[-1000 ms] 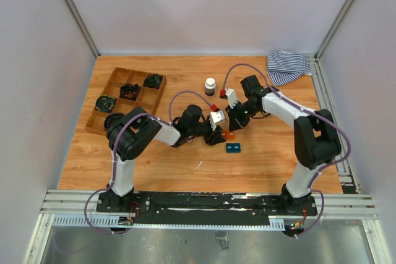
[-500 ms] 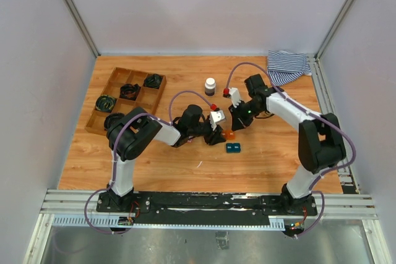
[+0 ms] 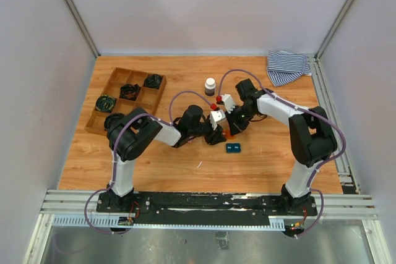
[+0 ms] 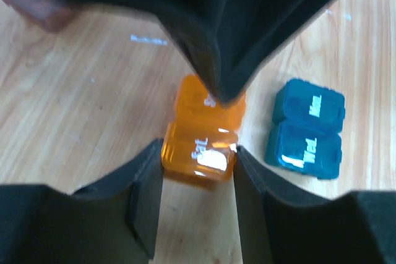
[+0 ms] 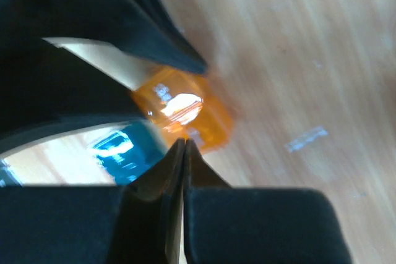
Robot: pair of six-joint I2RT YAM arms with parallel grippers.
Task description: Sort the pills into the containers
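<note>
one orange case [image 4: 199, 135] snug in the left pincer [image 4: 198, 159], teal case [image 4: 306, 129] just beside

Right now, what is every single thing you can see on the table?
table: one, light wood, under everything
wooden tray: one, brown, far left
coils: at least three, black, in the tray's compartments
bottle: one, dark with a white cap, far middle
cloth: one, blue and white stripes, far right corner
orange pill case: one, orange, centre
teal pill case: one, teal, just in front of the orange one
brown thing: one, reddish brown, blurred, at the upper left of the left wrist view
left gripper: one, black, closed on the orange pill case
right gripper: one, black, shut, tip at the orange pill case
</note>
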